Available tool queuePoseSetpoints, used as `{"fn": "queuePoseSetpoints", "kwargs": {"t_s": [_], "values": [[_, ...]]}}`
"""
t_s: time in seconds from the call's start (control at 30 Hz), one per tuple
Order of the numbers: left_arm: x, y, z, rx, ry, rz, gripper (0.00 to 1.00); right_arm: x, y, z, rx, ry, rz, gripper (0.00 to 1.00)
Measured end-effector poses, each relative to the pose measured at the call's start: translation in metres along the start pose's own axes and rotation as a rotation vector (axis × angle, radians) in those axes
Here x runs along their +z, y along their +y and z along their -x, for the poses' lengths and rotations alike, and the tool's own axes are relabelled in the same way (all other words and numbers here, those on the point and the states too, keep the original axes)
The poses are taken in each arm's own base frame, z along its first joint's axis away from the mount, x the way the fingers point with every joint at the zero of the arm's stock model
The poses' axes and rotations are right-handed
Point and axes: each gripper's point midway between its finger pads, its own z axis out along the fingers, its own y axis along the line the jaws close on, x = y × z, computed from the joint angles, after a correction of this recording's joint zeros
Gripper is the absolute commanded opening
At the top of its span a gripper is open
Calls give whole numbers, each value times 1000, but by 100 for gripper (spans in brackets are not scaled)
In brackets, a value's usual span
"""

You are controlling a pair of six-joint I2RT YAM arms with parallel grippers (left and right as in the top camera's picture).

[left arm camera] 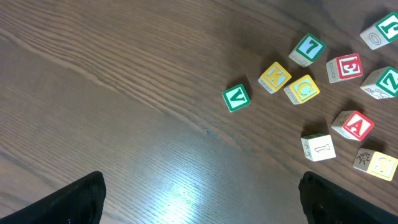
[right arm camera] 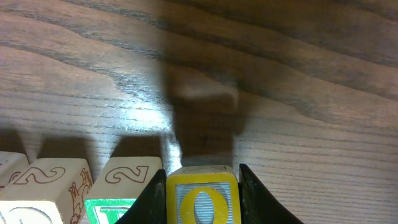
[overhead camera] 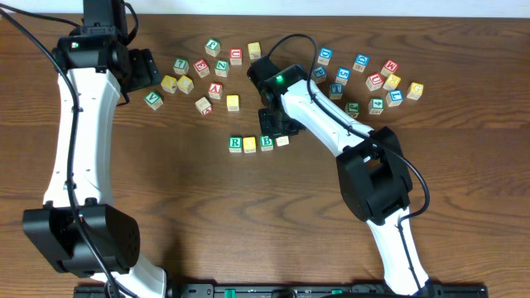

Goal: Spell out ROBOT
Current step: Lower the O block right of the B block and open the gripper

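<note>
A row of letter blocks lies mid-table: green R (overhead camera: 235, 144), yellow O (overhead camera: 250, 144), green B (overhead camera: 267, 142). My right gripper (overhead camera: 281, 134) is shut on a second yellow O block (overhead camera: 282, 141) at the row's right end. In the right wrist view the gripper (right arm camera: 203, 180) clamps this O block (right arm camera: 202, 202) right beside the green B block (right arm camera: 118, 208). I cannot tell whether it rests on the table. My left gripper (overhead camera: 147, 70) is open and empty at the back left, and its fingers (left arm camera: 202, 199) hang over bare wood.
Loose blocks lie scattered at the back: one cluster (overhead camera: 207, 70) left of the right arm, another (overhead camera: 368, 83) to its right. The left wrist view shows a green V (left arm camera: 236, 98), yellow K (left arm camera: 274, 77), yellow C (left arm camera: 302, 89) and red A (left arm camera: 353, 125).
</note>
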Motion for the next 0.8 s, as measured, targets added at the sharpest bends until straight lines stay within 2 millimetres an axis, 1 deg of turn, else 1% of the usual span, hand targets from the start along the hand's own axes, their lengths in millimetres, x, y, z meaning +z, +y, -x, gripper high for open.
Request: {"fn": "queuePoseSetpoints", "kwargs": {"t_s": [0.5,0.63,0.8], "values": [[0,0,0,0,0,0,98,0,2,5,11,-19,9,18],[0,0,0,0,0,0,98,1,1,2,10,-9,4,24],[0,0,0,0,0,0,98,4,-1,-7,10,21,-9,28]]}}
